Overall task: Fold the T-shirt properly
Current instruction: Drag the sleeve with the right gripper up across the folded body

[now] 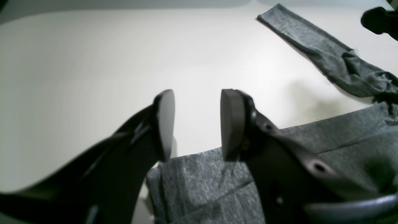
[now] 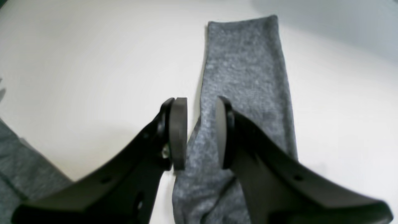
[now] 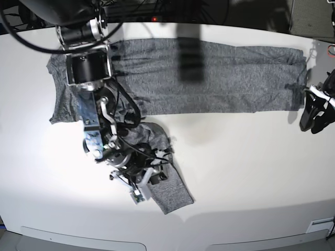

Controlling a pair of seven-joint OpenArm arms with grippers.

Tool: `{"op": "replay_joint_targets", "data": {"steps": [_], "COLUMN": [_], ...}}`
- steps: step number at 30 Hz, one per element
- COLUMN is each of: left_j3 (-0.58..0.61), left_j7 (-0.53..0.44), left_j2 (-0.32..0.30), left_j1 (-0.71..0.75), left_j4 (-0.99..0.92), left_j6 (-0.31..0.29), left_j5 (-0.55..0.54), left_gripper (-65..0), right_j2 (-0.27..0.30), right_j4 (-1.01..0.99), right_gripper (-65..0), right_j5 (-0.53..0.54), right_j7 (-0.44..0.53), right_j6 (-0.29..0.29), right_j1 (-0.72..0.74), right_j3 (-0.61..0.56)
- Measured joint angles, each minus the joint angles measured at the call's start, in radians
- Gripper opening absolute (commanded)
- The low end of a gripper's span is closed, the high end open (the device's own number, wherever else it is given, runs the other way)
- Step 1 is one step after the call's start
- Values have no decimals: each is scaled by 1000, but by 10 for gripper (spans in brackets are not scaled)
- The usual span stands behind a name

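Note:
The dark-grey T-shirt (image 3: 209,78) lies in a long band across the far side of the white table. One sleeve (image 3: 170,191) trails toward the front edge. My right gripper (image 3: 149,178) hovers over that sleeve. In the right wrist view the sleeve (image 2: 245,62) lies flat, and the right gripper (image 2: 200,133) is open, its jaws apart above the sleeve's left edge. My left gripper (image 3: 313,117) is at the shirt's right end. In the left wrist view the left gripper (image 1: 197,124) is open and holds nothing, just above a corner of the shirt (image 1: 357,140).
The white table (image 3: 251,172) stretches bare in front of the shirt. Cables and dark equipment (image 3: 157,13) crowd the back edge. A dark blurred vertical shape (image 3: 189,57) crosses the shirt's middle. The right arm's body (image 3: 89,73) covers the shirt's left part.

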Motion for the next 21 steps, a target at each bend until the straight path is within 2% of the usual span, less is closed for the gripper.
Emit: {"op": "replay_joint_targets", "data": {"steps": [1, 5, 7, 10, 11, 17, 21], "left_j3": [0, 0, 0, 0, 0, 0, 0], "left_j7": [0, 0, 0, 1, 0, 0, 0], "left_j2": [0, 0, 0, 0, 0, 0, 0], "left_j1": [0, 0, 0, -1, 0, 0, 0], "left_j4": [0, 0, 0, 0, 0, 0, 0], "left_j6": [0, 0, 0, -1, 0, 0, 0], "left_j5": [0, 0, -1, -2, -1, -1, 0], "left_gripper": [-413, -413, -413, -413, -413, -413, -413], "right_j2": [-19, -83, -105, -121, -121, -135, -139], "right_j4": [-13, -129, -209, -343, -388, -655, -760], "right_gripper": [-486, -412, -411, -412, -412, -413, -413], "right_j5": [-24, -105, -157, -204, -217, -219, -261], "right_j7": [3, 5, 8, 4, 4, 3, 21], "right_j6": [0, -10, -56, -157, -173, -241, -249], "right_j1": [14, 100, 148, 222, 248, 354, 348], "right_j3": [0, 1, 0, 0, 0, 1, 1]}}
